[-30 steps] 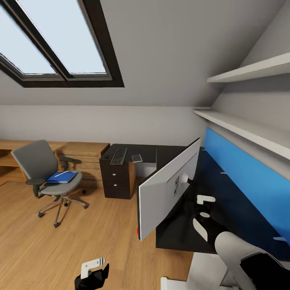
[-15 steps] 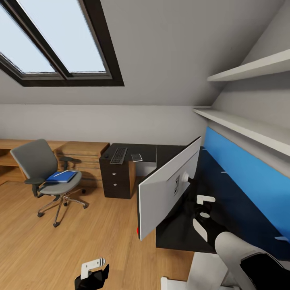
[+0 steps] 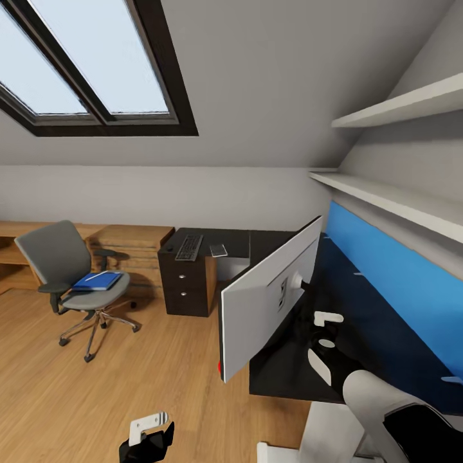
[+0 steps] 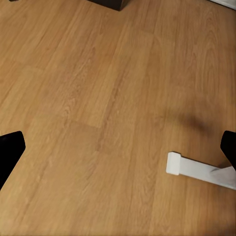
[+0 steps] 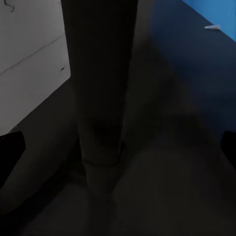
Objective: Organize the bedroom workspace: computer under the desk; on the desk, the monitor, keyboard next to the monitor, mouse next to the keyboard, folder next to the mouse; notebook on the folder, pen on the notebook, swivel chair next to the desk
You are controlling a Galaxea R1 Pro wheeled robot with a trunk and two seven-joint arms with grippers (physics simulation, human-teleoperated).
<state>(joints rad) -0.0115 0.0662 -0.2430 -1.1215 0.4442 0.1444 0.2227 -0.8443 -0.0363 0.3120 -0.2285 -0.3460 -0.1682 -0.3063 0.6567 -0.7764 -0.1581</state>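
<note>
The monitor (image 3: 273, 292) stands on the black desk (image 3: 292, 370), its pale back toward me. My right gripper (image 3: 323, 339) is open just behind it, facing the dark stand column (image 5: 101, 98); the black fingertips (image 5: 10, 150) sit wide apart. The keyboard (image 3: 190, 247) lies at the desk's far end beside a small grey item (image 3: 218, 251). At the left, the grey swivel chair (image 3: 67, 273) carries the blue folder (image 3: 96, 281), with a thin white object on top. My left gripper (image 3: 149, 434) hangs open and empty over the wooden floor (image 4: 98, 88).
A drawer unit (image 3: 188, 289) stands under the desk's far end. Low wooden furniture (image 3: 132, 247) runs along the back wall behind the chair. A blue panel (image 3: 392, 276) and two shelves (image 3: 392, 199) line the right wall. Open floor (image 3: 154, 360) lies between chair and desk.
The whole view has drifted slightly, so the camera moved. Both grippers keep their places and nothing was taken hold of or let go.
</note>
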